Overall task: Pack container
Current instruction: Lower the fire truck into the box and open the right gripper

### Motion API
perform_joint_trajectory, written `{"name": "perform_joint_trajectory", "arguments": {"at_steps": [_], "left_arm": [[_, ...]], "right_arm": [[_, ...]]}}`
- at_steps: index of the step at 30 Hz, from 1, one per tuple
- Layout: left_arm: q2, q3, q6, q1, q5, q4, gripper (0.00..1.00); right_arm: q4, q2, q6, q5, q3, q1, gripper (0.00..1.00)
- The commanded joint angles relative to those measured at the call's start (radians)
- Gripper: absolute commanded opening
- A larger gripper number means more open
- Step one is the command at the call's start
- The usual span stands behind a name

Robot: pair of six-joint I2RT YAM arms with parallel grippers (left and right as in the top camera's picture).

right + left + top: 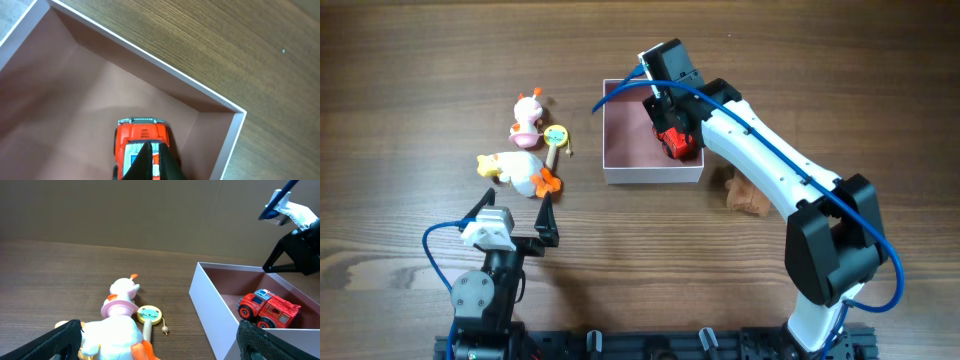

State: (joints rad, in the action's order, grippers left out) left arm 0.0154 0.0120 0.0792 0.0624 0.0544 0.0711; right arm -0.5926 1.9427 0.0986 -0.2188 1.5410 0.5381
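The container (650, 172) is a square white-walled box with a pink inside, at the table's middle back; it also shows in the left wrist view (215, 315) and the right wrist view (150, 57). A red toy truck (677, 143) (267, 311) (142, 135) stands on its floor by the right wall. My right gripper (670, 122) (152, 160) hangs just above the truck with its fingers together, empty. My left gripper (514, 212) (162, 342) is wide open near the front left, well above the table, just short of a white plush duck (520, 172) (112, 337).
A small pink and white duck figure (527, 122) (121, 297) and a yellow drum rattle with a teal cat face (555, 135) (149, 315) lie left of the container. A brown lumpy toy (748, 195) lies right of it, partly under the right arm.
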Motion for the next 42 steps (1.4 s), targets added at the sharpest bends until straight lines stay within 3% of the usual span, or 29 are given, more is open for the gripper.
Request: {"name": "perform_joint_trajectory", "arguments": {"at_steps": [1, 7, 9, 15, 24, 31, 42], "left_arm": [[-0.002, -0.006, -0.019, -0.009, 0.016, 0.0, 1.0], [-0.002, -0.006, -0.019, -0.009, 0.016, 0.0, 1.0], [-0.002, -0.006, -0.019, -0.009, 0.016, 0.0, 1.0], [-0.002, -0.006, -0.019, -0.009, 0.016, 0.001, 1.0], [-0.002, -0.006, -0.019, -0.009, 0.016, 0.0, 1.0], [-0.002, -0.006, -0.019, -0.009, 0.016, 0.0, 1.0], [-0.002, -0.006, -0.019, -0.009, 0.016, 0.0, 1.0]], "right_arm": [[-0.012, -0.018, 0.078, -0.04, 0.021, -0.003, 0.04], [-0.002, -0.014, 0.123, -0.021, 0.021, -0.015, 0.04], [0.015, -0.002, 0.192, 0.074, 0.02, -0.015, 0.04], [-0.007, 0.032, 0.216, 0.247, 0.016, -0.014, 0.04], [-0.051, 0.122, 0.268, 0.241, 0.015, -0.012, 0.04], [-0.051, 0.127, 0.264, 0.051, 0.015, -0.012, 0.04], [-0.014, 0.127, 0.207, -0.029, 0.015, -0.012, 0.04]]}}
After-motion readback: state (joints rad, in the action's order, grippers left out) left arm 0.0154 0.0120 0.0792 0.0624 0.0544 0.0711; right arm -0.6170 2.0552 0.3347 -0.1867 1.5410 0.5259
